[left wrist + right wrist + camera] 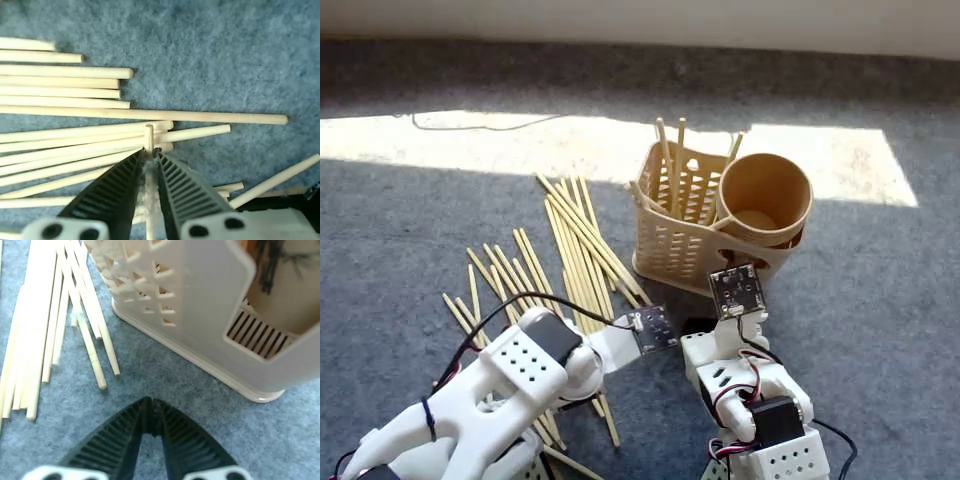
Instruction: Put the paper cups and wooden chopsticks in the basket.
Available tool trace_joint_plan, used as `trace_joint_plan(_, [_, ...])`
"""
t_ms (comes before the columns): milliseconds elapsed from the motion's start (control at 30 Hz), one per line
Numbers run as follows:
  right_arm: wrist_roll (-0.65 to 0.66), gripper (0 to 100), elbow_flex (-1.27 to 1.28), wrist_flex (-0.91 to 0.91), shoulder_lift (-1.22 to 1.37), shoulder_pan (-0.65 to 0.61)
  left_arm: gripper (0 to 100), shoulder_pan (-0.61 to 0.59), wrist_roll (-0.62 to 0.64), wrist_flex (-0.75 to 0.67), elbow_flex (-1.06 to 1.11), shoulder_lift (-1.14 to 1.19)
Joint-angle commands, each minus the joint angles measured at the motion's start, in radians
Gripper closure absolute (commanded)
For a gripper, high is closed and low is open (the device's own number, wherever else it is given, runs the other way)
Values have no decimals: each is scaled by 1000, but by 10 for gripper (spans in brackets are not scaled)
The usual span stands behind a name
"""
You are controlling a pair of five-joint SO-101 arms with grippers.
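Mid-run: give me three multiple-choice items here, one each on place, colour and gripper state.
1. Brown paper cup is: A on the carpet; B in the beige plastic lattice basket; C in a gripper.
2. Carpet is: A red; B green; C grey.
3. Left gripper is: A wide open; B shut on a pale wooden chopstick; C shut on a cup.
1 B, it stands inside the basket; 2 C, grey all round; 3 B, the stick pokes out between closed jaws.
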Motion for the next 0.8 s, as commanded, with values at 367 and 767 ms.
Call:
trace_joint_plan(367, [0, 980, 134, -25, -8, 13, 993, -16, -8, 189, -268, -22])
trace_joint_plan(767, [0, 980, 134, -25, -8, 13, 993, -67, -8, 279, -598, -22])
